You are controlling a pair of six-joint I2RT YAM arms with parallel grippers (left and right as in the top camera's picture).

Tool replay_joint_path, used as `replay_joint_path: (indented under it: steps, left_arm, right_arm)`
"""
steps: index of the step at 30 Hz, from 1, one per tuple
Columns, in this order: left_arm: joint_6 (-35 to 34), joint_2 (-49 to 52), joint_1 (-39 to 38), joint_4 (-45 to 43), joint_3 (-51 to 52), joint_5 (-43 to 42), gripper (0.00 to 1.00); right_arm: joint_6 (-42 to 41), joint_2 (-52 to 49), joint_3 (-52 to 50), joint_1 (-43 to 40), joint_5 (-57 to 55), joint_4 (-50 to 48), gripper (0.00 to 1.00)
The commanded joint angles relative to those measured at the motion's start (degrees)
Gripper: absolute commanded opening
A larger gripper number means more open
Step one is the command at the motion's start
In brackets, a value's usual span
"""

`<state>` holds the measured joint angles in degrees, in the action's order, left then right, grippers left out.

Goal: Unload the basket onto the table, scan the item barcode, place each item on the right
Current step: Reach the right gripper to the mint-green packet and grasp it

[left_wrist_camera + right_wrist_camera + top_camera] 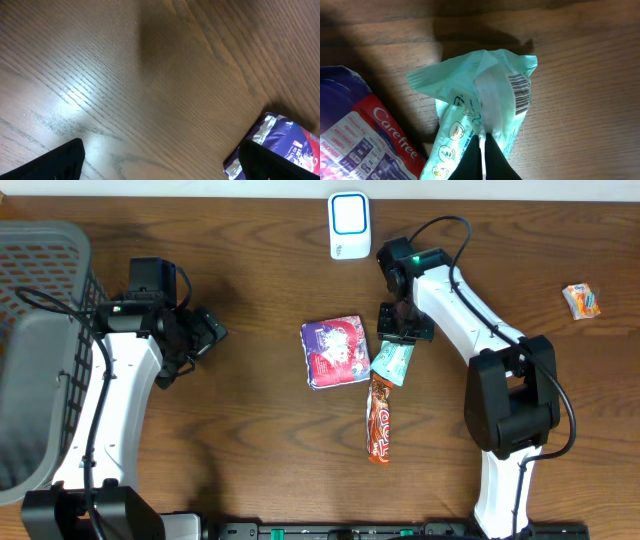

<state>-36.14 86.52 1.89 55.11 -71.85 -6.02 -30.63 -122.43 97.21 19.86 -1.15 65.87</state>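
A mint-green wipes packet (393,362) lies mid-table with its barcode (521,92) facing up. My right gripper (398,330) is shut on it; in the right wrist view the black fingertips (482,137) pinch a raised fold of its film (485,100). The white scanner with a blue ring (349,225) stands at the table's far edge, a short way beyond that gripper. My left gripper (207,332) hangs open over bare wood to the left, with nothing between its fingers (60,162).
A purple and red Carefree pack (336,352) (355,135) (292,145) lies right beside the wipes. An orange snack bar (380,418) lies just in front of them. A small orange packet (581,301) sits far right. A grey basket (40,350) fills the left edge.
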Motion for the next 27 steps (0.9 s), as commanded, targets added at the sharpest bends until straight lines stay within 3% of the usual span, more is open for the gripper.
replay_joint_path:
  steps: [1, 9, 17, 21, 25, 27]
  left_arm:
    - [0.3, -0.2, 0.3, 0.1, 0.0, 0.6, 0.98]
    - [0.3, -0.2, 0.3, 0.1, 0.0, 0.6, 0.98]
    - [0.3, -0.2, 0.3, 0.1, 0.0, 0.6, 0.98]
    - [0.3, -0.2, 0.3, 0.1, 0.0, 0.6, 0.98]
    - [0.3, -0.2, 0.3, 0.1, 0.0, 0.6, 0.98]
    - [0.3, -0.2, 0.3, 0.1, 0.0, 0.6, 0.98]
  right_arm:
    - [-0.8, 0.4, -3.3, 0.9, -1.1, -2.1, 0.01]
    - [-0.6, 0.4, -9.4, -0.7, -3.2, -9.9, 0.01]
    - [8.1, 0.7, 6.8, -6.8, -5.3, 4.4, 0.03]
    - [11.1, 0.7, 14.0, -7.8, -5.4, 11.6, 0.14]
    - [11.0, 0.7, 14.6, -6.8, 2.1, 14.5, 0.23]
    - [10.9, 0.7, 13.5, -6.0, 5.8, 13.7, 0.40]
